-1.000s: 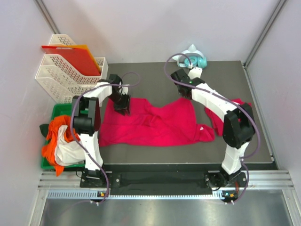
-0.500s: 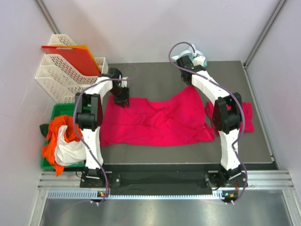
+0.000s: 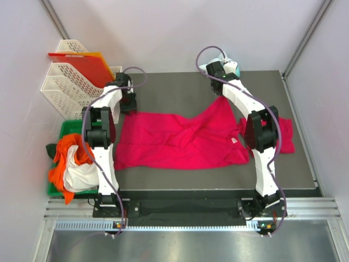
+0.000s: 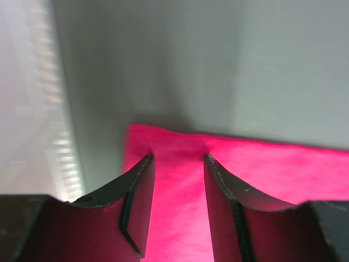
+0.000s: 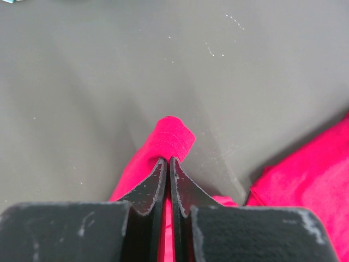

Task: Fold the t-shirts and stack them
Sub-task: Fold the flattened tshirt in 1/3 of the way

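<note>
A crimson t-shirt (image 3: 174, 141) lies spread and wrinkled across the dark mat (image 3: 180, 90). My right gripper (image 3: 220, 94) is shut on its back right corner, and that pinched hem (image 5: 173, 136) pokes out past the fingertips of the right gripper (image 5: 168, 159). Over the shirt's back left corner my left gripper (image 3: 130, 105) is open. In the left wrist view the left gripper (image 4: 177, 158) has its fingers (image 4: 139, 202) apart, with flat fabric (image 4: 180, 218) on the mat beneath. A second t-shirt (image 3: 288, 134) lies crumpled at the right, partly under my right arm.
White mesh racks (image 3: 68, 90) with red-orange sheets (image 3: 82, 64) stand at the back left. A green bin (image 3: 66, 129) with orange and white cloth (image 3: 71, 164) sits at the left. A teal and white object (image 3: 228, 66) rests at the mat's back edge.
The right gripper has pulled the shirt's corner toward the back. The left gripper has slid back and left to the shirt's corner, and the shirt's left side lies flatter.
</note>
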You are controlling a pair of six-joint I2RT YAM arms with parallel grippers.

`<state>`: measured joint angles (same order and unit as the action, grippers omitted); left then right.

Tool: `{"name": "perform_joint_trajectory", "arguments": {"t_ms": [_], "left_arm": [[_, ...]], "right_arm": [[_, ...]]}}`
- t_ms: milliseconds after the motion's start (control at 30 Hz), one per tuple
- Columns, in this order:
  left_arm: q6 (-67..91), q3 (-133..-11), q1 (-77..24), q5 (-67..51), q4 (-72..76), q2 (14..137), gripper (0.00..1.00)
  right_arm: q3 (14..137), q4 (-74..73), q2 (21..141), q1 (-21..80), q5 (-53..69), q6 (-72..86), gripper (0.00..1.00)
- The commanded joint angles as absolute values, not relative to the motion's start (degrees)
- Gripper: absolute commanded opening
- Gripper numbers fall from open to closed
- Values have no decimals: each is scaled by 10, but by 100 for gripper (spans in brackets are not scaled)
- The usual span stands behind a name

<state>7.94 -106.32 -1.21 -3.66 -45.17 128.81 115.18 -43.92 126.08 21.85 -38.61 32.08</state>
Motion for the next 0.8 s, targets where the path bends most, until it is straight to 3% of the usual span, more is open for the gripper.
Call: {"name": "perform_joint_trajectory", "arguments": {"t_ms": [0, 333, 567, 633, 733, 767], "left_arm": [[93, -1083, 12, 34, -418, 1283, 47], [79, -1100, 14, 39, -409, 1315, 50], [73, -1087, 14, 25, -419, 1323, 43], [69, -1078, 14, 19, -418, 1318, 34], [63, -1067, 14, 19, -421, 1316, 0], [64, -1064, 14, 19, -424, 1316, 0]], "right_arm": [[1147, -403, 1240, 214, -383, 308, 0], [1121, -391, 1229, 214, -381, 300, 0], [1118, -389, 1228, 213, -384, 298, 0], [1116, -390, 1227, 213, -384, 299, 0], [1110, -389, 1224, 212, -384, 299, 0], [1109, -389, 1223, 211, -384, 299, 0]]}}
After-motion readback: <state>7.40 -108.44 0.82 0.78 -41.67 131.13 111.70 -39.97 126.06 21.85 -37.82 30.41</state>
